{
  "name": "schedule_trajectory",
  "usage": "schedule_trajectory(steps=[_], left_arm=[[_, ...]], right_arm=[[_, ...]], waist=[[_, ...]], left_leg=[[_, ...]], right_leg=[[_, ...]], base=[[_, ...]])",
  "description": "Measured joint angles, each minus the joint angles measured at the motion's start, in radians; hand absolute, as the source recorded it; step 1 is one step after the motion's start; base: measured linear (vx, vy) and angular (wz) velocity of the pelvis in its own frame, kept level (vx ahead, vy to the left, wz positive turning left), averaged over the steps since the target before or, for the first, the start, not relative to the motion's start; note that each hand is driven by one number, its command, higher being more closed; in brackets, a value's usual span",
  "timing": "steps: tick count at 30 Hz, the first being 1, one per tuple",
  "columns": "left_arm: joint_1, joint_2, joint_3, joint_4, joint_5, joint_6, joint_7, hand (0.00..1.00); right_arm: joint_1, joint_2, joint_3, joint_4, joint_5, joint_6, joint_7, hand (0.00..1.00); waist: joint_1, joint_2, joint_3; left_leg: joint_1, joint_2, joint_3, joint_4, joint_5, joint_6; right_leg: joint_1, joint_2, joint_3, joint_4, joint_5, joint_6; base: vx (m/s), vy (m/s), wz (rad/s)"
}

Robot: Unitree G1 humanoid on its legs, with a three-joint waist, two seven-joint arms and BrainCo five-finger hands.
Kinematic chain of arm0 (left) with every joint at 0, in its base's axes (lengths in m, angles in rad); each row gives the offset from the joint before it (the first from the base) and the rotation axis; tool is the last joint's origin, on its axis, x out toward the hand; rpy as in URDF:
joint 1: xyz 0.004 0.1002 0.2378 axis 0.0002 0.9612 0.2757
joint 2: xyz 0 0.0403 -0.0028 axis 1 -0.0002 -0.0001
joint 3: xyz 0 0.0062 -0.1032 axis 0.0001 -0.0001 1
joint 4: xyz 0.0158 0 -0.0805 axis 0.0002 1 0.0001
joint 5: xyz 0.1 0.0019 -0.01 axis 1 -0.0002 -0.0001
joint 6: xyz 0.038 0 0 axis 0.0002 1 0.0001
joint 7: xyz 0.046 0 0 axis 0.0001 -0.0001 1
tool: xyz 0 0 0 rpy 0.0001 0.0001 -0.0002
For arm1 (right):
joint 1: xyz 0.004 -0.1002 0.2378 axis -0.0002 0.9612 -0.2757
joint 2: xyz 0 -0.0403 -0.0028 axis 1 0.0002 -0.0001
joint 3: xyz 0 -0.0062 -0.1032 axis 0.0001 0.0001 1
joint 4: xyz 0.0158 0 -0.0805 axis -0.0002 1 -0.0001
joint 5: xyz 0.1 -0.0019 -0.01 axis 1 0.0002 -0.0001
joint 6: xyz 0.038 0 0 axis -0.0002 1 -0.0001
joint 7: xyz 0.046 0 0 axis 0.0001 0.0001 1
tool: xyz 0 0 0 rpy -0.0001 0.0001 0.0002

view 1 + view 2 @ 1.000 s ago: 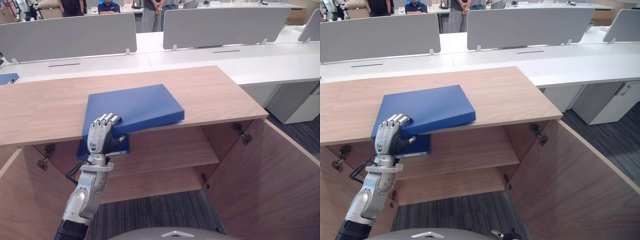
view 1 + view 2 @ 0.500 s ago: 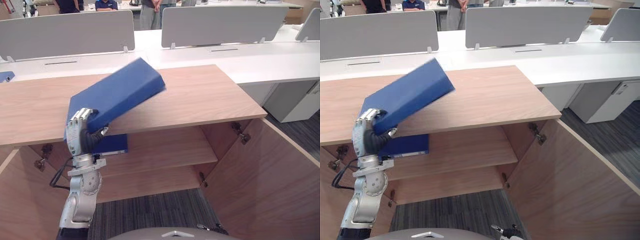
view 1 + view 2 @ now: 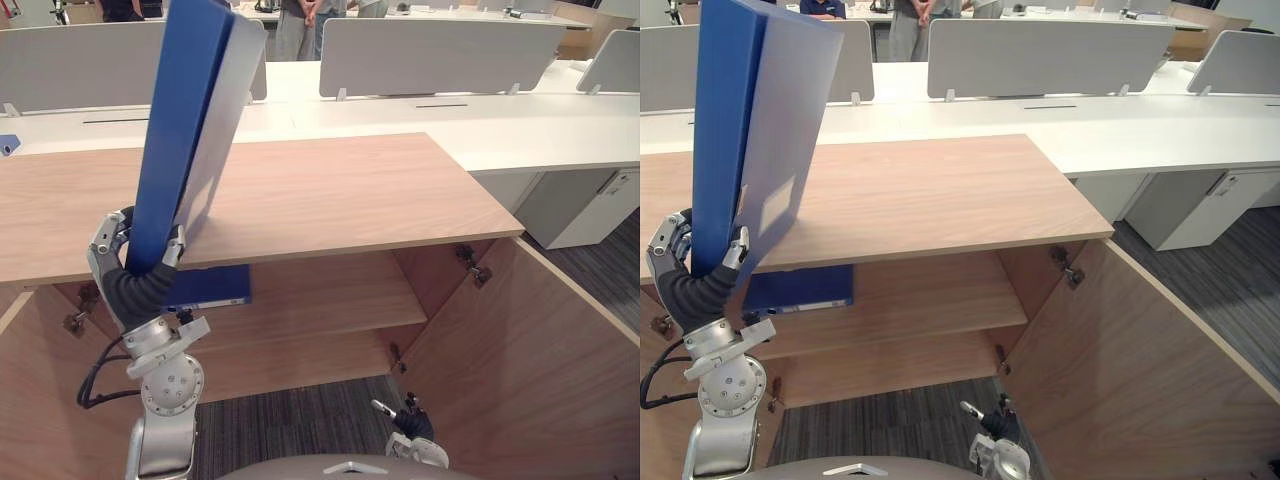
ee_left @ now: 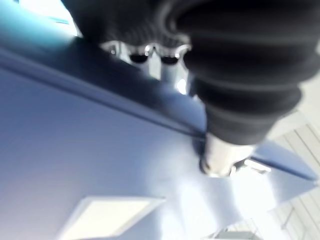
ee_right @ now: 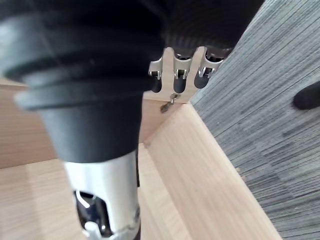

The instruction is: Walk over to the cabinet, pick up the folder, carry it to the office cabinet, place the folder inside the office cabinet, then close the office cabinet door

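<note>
You've got folder upright over front left edge of cabinet top, lower end clamped in left hand just before that edge. Second folder flat on upper shelf below, left side. Door open at right, right hand low beside it. Desks with partitions behind cabinet.

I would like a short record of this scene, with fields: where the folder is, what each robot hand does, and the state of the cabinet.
Folder: blue folder, held nearly upright over the front edge of the cabinet top
Left robot hand: curled round the folder's lower end
Right robot hand: low, near the right door
Cabinet: right door open, shelves exposed
Upper shelf: second blue folder lying flat at its left
</note>
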Motion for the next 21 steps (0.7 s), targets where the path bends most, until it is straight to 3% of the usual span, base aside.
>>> schedule_trajectory(steps=[4,11,15,21], left_arm=[[0.007,-0.012,-0.069,-0.004,-0.046,-0.023,-0.001,1.0],[0.009,-0.008,-0.185,-0.055,-0.15,-0.059,-0.017,1.0],[0.005,-0.007,-0.197,-0.077,-0.191,-0.089,-0.028,1.0],[0.005,-0.006,-0.206,-0.077,-0.215,-0.096,-0.028,1.0]], right_arm=[[0.036,0.008,0.041,-0.149,0.028,-0.021,-0.002,0.0],[0.099,0.014,0.122,-0.567,0.068,-0.077,-0.02,0.0],[0.096,0.013,0.134,-0.784,0.083,-0.138,-0.019,0.0],[0.077,0.01,0.144,-0.942,0.095,-0.195,-0.017,0.0]], waist=[[0.001,0.001,0.0],[-0.01,0.004,0.002],[-0.009,0.014,0.004],[-0.01,0.022,0.011]], left_leg=[[-0.001,0.001,0.01,0.006,0.005,0.008],[0.0,0.001,0.027,0.006,-0.001,0.007],[0.0,0.001,0.041,0.007,-0.004,0.007],[0.011,0.0,0.041,0.007,-0.006,0.008]], right_leg=[[-0.011,0.002,0.01,0.0,0.003,0.0],[-0.018,0.004,0.028,-0.004,0.005,0.0],[-0.026,0.005,0.043,-0.003,0.007,0.002],[-0.013,0.006,0.043,-0.004,0.007,0.002]], base=[[0.01,-0.01,-0.08],[-0.01,-0.017,-0.08],[-0.01,-0.019,-0.1],[-0.01,-0.005,0.0]])
